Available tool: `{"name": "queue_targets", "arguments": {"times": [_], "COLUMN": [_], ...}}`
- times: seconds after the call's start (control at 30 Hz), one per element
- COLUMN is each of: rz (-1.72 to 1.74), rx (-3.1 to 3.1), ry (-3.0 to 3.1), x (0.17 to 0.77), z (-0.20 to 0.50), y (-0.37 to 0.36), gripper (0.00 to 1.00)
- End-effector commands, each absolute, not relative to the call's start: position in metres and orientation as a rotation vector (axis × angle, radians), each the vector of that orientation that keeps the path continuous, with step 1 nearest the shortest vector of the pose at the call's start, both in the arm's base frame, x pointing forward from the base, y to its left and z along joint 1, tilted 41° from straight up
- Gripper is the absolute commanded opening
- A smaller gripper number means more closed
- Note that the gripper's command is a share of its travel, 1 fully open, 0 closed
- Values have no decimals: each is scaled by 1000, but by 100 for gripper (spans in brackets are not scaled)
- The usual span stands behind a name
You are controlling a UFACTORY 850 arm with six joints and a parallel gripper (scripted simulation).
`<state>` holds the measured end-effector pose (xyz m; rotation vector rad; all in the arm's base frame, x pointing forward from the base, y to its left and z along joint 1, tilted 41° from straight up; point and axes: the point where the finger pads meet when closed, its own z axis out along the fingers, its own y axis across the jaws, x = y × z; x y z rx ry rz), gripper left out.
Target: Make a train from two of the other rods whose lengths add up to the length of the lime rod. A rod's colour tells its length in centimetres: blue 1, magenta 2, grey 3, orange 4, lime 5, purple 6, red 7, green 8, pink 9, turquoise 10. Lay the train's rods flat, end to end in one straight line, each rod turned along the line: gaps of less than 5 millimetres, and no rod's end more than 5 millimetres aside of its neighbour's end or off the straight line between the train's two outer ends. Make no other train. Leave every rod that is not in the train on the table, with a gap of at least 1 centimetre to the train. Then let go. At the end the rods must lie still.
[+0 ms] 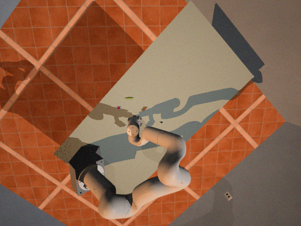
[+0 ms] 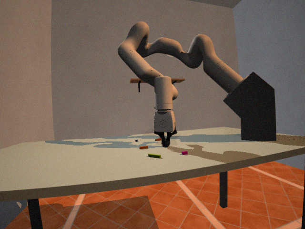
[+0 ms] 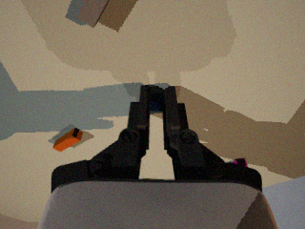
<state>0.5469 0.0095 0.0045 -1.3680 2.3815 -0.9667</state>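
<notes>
My gripper (image 2: 165, 144) (image 3: 156, 99) points down with its fingertips at table height. The fingers stand narrowly open around a dark blue rod (image 3: 155, 103); its lower part and contact with the table are hidden. The orange rod (image 1: 144, 108) (image 2: 143, 147) (image 3: 67, 140) lies apart from the gripper. The lime rod (image 1: 129, 98) (image 2: 154, 156) and magenta rod (image 1: 118, 107) (image 2: 184, 152) (image 3: 240, 162) lie separately. A small dark blue rod (image 1: 161, 122) (image 2: 136, 140) lies on the other side of the gripper. An orange-red rod (image 2: 157, 139) shows partly behind the fingers.
A greyish block (image 3: 93, 11) is cut off by the wrist view's top edge; its true colour is unclear. The arm and its base stand over one end of the table (image 1: 189, 48) (image 2: 74, 167). Shadows cross the tabletop around the rods.
</notes>
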Motion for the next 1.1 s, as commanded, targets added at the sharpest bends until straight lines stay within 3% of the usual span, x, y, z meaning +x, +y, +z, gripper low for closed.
{"name": "queue_targets", "arguments": {"times": [0.0,0.2,1.07], "rz": [-967,-967,-967], "rx": [-1368,-1368,-1368], "ry": [2381,2381,2381], "x": [547,547,527], "z": [5,5,35], "y": [10,10,27], "gripper": [16,24,24]}}
